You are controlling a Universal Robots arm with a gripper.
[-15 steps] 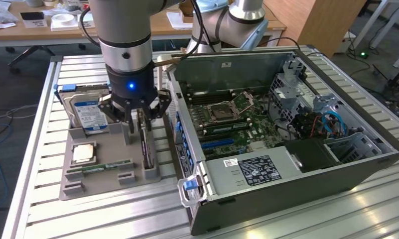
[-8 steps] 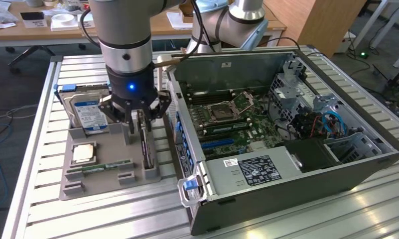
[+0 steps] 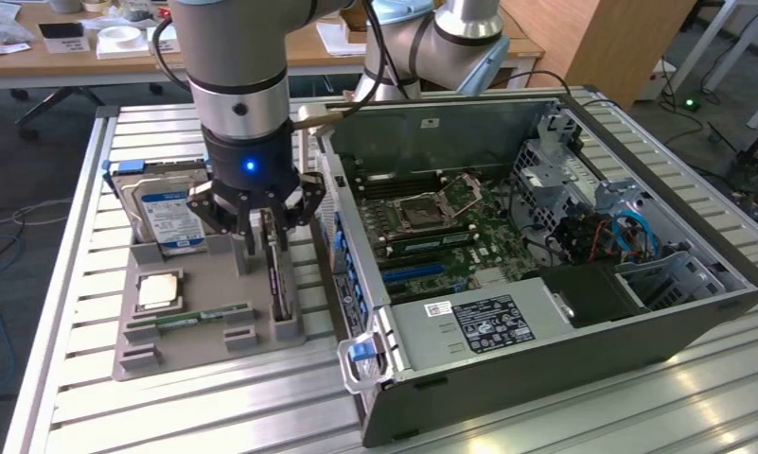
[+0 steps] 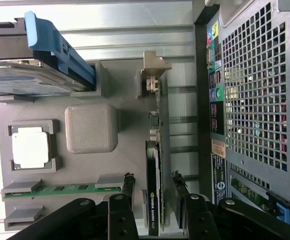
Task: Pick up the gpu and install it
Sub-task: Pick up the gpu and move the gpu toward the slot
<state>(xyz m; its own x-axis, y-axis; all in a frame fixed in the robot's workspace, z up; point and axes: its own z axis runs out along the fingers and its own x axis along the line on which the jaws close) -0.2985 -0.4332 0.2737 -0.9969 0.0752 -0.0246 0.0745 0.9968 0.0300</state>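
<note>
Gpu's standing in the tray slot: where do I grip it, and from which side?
Pinch the gpu across its flat faces near the upper edge, coming straight down. It stands on edge in the gray tray, faces exposed; the open gripper straddles it.

Arm (image 3: 234, 43): brushed-silver tube sections with a darker grey band at the joint.
Wrist module (image 3: 245, 156): black cylinder, with a small blue light (image 3: 249, 167) glowing on its face.
Cable (image 3: 159, 52): a black lead hangs beside the silver casing.
Claw (image 3: 262, 253): two black fingers (image 4: 127, 192) on hinged black linkage bars with round pivot pins (image 4: 85, 204), seen close in the wrist view.
</note>
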